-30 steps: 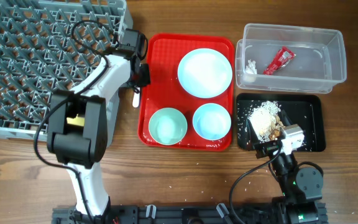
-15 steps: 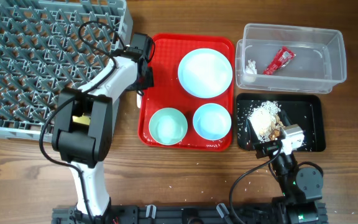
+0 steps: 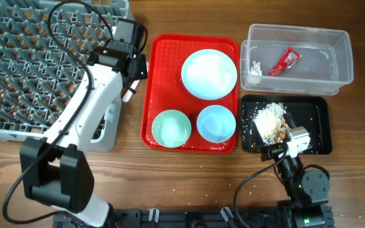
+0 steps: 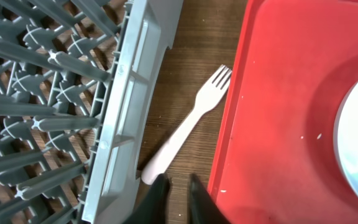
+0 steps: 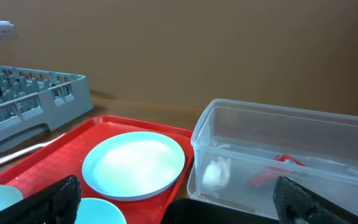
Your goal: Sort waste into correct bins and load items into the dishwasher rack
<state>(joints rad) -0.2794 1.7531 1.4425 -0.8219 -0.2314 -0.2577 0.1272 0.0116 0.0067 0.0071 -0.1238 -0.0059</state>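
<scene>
Now we lower the left gripper (image 4: pixel 174 186), fingers nearly pressed together and empty, onto the white fork (image 4: pixel 185 126) between dishwasher rack (image 4: pixel 124 106) and red tray (image 4: pixel 278 106); we must spread them first.

white fork (image 4: pixel 188 118) flat between rack (image 4: pixel 55 93), tray (image 4: pixel 278 112)

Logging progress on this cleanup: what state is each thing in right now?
Fork: flat on the table between rack and red tray, not held.
Plate: on the red tray, empty.
Two bowls: upright on that tray.
Clear tub: holds wrapper and tissue.
Black tray: holds crumbs.
Rack: no dishes visible.
Left end effector: nearly closed, empty.
</scene>
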